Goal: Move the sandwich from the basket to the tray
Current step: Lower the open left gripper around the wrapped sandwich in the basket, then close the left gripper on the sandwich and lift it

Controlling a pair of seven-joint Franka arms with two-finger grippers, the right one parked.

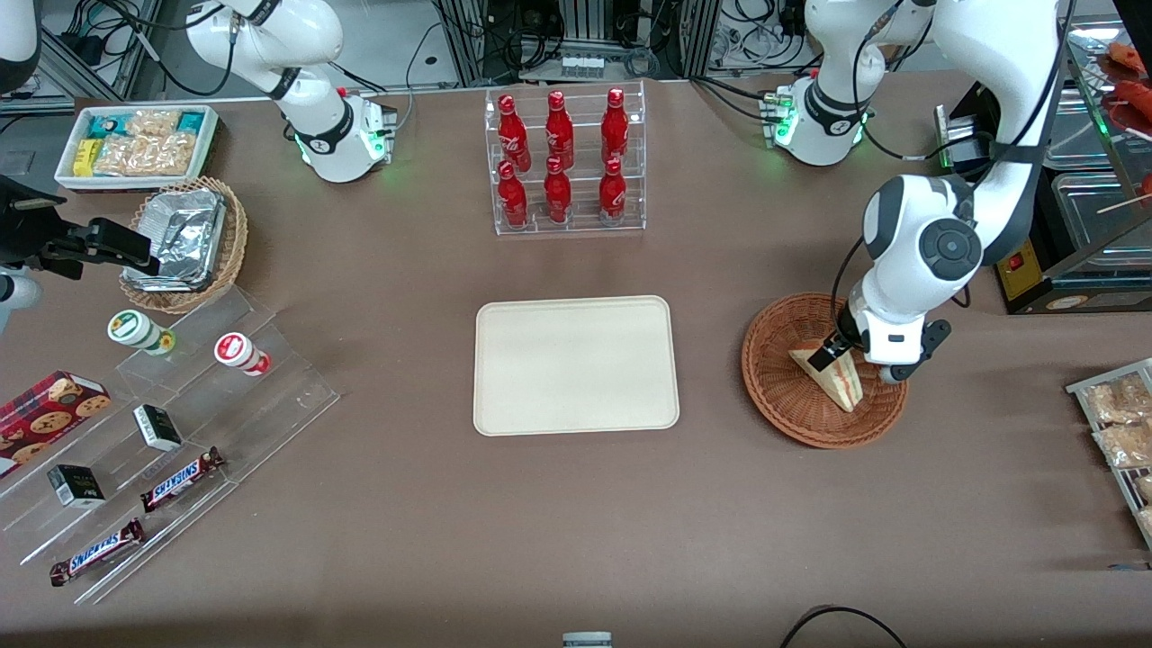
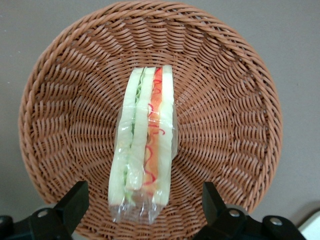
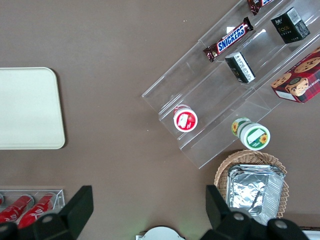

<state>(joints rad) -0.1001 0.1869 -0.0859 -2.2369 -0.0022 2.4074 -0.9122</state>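
The sandwich, a clear-wrapped wedge with cream bread and red and green filling, stands on edge in the reddish-brown wicker basket. My left gripper is above the basket, over the sandwich's end farther from the front camera. It is open, with one black finger on each side of the wrapped end and a gap between each finger and the bread. The cream tray lies bare beside the basket at mid-table.
A clear rack of red bottles stands farther from the camera than the tray. A stepped acrylic shelf with snacks, a foil-lined tan basket and a white snack bin sit toward the parked arm's end. Packet trays lie near the working arm.
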